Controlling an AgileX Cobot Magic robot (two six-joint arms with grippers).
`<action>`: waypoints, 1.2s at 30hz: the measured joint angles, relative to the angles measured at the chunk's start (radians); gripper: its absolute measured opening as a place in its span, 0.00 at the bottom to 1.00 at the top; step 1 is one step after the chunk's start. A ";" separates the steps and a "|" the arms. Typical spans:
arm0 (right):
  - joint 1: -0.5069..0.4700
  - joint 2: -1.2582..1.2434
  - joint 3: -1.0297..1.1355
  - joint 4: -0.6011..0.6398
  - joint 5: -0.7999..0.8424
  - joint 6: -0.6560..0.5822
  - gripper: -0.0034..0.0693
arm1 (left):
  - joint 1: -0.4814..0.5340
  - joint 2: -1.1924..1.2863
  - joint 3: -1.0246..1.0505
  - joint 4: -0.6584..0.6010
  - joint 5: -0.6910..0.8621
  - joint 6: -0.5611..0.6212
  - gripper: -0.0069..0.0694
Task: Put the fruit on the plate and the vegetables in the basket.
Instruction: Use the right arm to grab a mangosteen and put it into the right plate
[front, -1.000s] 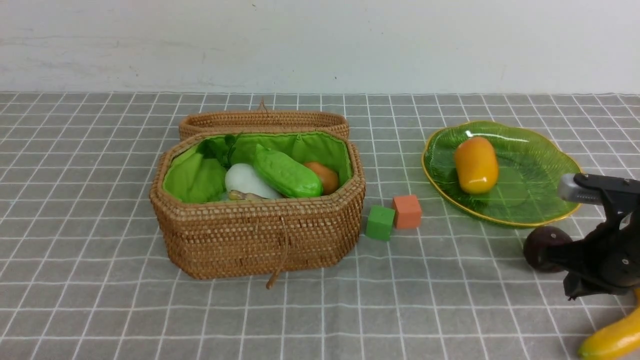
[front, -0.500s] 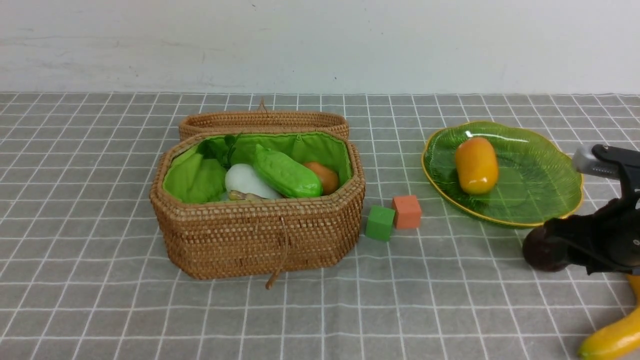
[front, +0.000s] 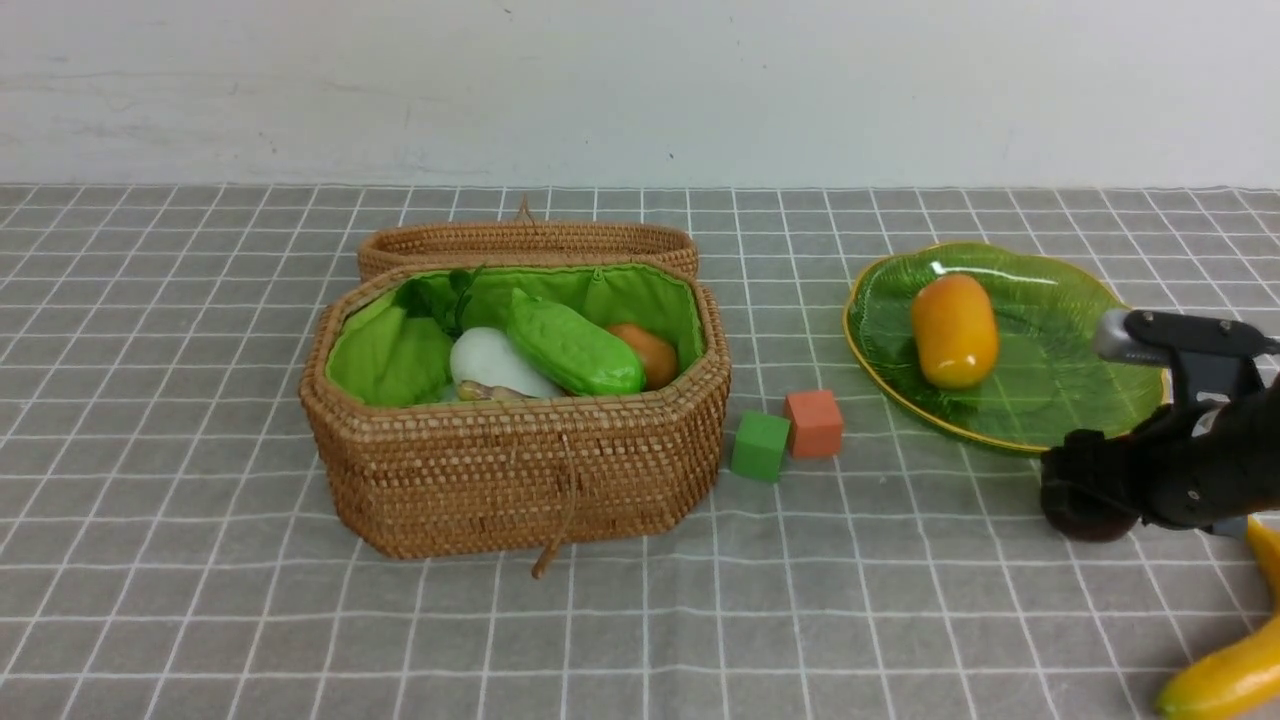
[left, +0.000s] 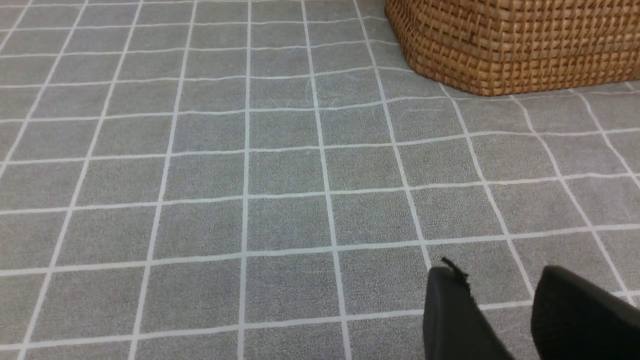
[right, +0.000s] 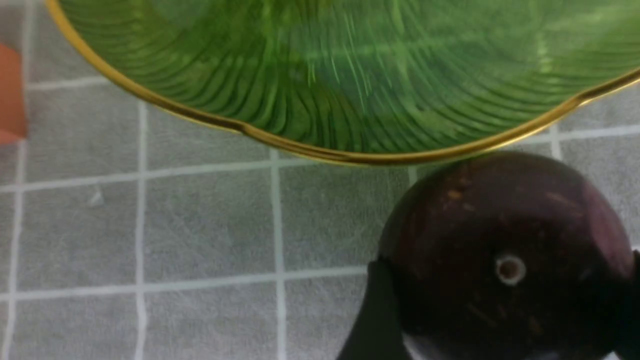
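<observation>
Since a second ago my right gripper (front: 1085, 478) has shifted left. It was beside the round purple fruit (front: 1092, 525); now it is spread wide, one black finger either side of it. Cannot tell whether the fingers press it. Fruit itself unmoved: on the worktop (front: 200, 600), just off the near rim of the plate (front: 1085, 405), not on it.

Close up, fruit skin glossy, very dark purple-brown, scuffed, small pale ring on top. Plate is translucent green glass, ribbed like a leaf, wavy edge, thin gold rim. Mango (front: 953, 330) lies on it, a smooth orange-yellow oval, same spot as before. Banana (front: 1225, 675) on the grey checked cloth by my right arm.

Basket (front: 520, 470): tan woven rattan, green lining, lid back. Holds white radish (front: 495, 365), green gourd (front: 572, 345), potato (front: 648, 352).

Left gripper (left: 500, 300) low over bare cloth, fingers narrowly apart, nothing between.
</observation>
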 joint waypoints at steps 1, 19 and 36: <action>0.000 0.002 -0.001 0.000 0.000 -0.001 0.78 | 0.000 0.000 0.000 0.000 0.000 0.000 0.40; 0.000 -0.286 -0.071 0.076 0.241 -0.001 0.78 | 0.000 0.000 0.000 0.000 0.000 0.000 0.40; 0.000 0.083 -0.364 0.145 0.085 -0.004 0.78 | 0.000 0.000 0.000 0.000 0.000 0.000 0.40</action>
